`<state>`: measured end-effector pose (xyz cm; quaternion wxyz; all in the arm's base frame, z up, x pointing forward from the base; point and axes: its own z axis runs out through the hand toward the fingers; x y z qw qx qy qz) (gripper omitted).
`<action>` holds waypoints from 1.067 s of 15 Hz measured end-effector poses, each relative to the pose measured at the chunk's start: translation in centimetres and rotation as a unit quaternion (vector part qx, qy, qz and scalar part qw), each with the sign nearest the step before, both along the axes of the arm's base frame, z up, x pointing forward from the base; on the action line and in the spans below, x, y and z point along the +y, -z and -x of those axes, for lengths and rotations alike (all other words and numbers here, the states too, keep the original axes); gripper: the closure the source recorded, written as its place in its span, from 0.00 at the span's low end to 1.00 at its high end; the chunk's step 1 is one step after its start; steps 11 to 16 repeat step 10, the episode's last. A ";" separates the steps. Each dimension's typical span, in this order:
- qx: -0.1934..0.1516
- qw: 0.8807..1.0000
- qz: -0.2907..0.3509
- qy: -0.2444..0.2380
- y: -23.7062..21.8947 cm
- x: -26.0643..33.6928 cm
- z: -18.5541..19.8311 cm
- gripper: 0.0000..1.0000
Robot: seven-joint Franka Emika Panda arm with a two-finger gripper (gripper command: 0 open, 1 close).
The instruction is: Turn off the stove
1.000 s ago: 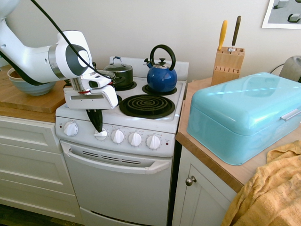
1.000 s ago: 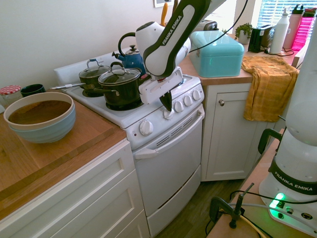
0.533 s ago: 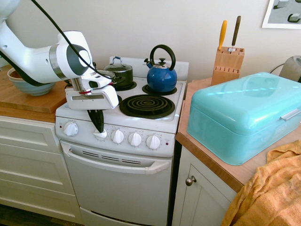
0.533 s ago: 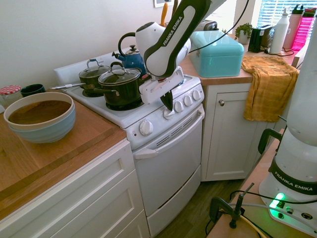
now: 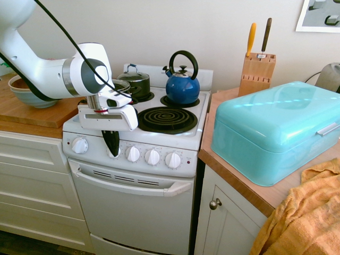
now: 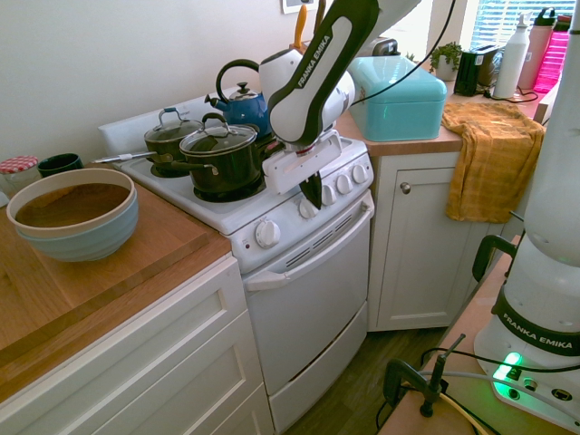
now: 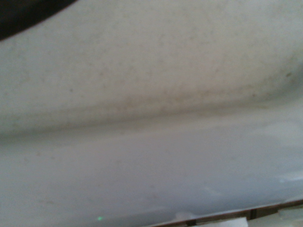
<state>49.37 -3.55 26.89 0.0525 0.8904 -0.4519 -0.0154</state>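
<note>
Item: the stove (image 5: 135, 175), a small white electric range, is set between white cabinet drawers (image 5: 32, 183) and a white cupboard (image 5: 226, 226), with wooden worktop (image 5: 37, 114) on either side. Nearest, a white oven door with a slotted vent and a broad handle is noted; above it, a front panel carrying round white knobs (image 5: 152, 156) in a row, four plainly seen in the first exterior view. The place of the second knob from the left of that view is covered by the gripper (image 5: 111, 147), which is pointed downward with its dark fingers clenched together at the panel; whether the knob is touched or only screened cannot be told, and nothing is seen to be grasped. Progress is judged as mid-way: the knob has been reached, but its setting is hidden, so a completed turn to off cannot be confirmed. Behind the panel, a bare black coil burner (image 5: 167, 118) is recorded; further back, a lidded dark pot (image 6: 220, 156), a second pot (image 5: 135, 82) and a blue kettle (image 5: 183, 85) are stood on the remaining burners.
</note>
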 end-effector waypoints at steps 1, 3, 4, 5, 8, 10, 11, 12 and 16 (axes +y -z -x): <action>-0.008 1.000 -0.020 0.006 -0.2 -0.5 0.3 1.00; -0.023 0.998 -0.056 0.015 -0.8 -1.4 1.5 1.00; -0.024 0.997 -0.067 0.019 -0.9 -1.6 2.1 1.00; -0.020 0.997 -0.074 0.023 -0.8 -1.4 2.9 1.00; -0.011 0.996 -0.070 0.048 -0.3 -0.7 5.5 1.00; -0.028 0.996 -0.062 0.059 -1.7 -0.4 7.9 1.00; -0.028 0.996 -0.062 0.059 -1.7 -0.4 7.9 1.00; -0.028 0.996 -0.062 0.059 -1.7 -0.4 7.9 1.00; -0.028 0.996 -0.062 0.059 -1.7 -0.4 7.9 1.00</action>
